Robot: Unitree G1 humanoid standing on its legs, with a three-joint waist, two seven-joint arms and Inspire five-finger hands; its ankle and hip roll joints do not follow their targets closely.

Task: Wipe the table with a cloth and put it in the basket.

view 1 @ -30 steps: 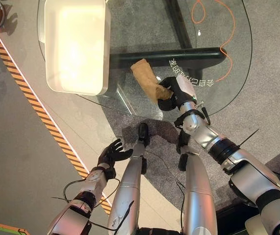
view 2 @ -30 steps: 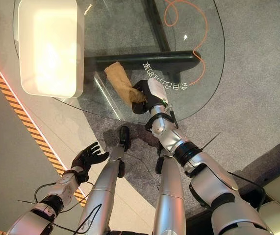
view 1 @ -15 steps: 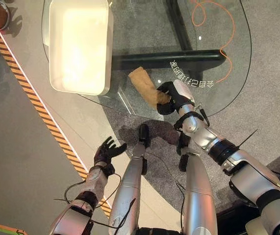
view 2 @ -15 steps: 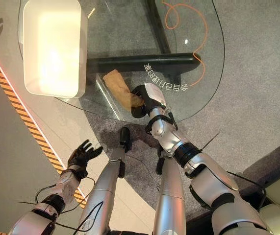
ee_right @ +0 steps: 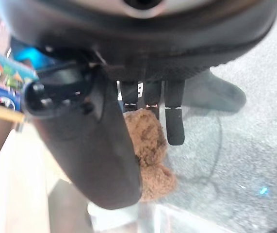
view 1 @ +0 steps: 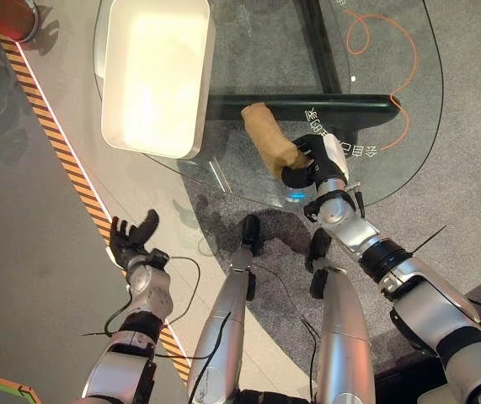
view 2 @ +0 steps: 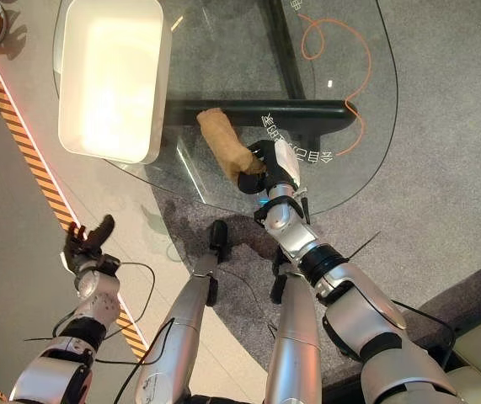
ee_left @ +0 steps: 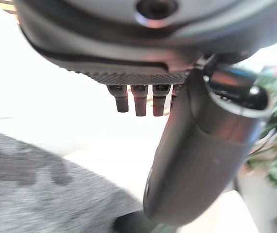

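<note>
Gripping the brown cloth (view 1: 269,144) on the glass table (view 1: 392,67), right hand (view 1: 312,162)

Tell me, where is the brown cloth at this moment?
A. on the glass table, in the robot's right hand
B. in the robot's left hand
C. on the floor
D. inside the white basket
A: the cloth lies on the glass table, gripped by the right hand, beside the basket.

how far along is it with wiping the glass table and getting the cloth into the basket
Done: the right hand has the brown cloth in its curled fingers, lying on the glass table. In hand: the wipe itself, though how much glass is covered cannot be told. Left: the white basket holds nothing, so the drop is still to come. The left hand hangs open off the table.
</note>
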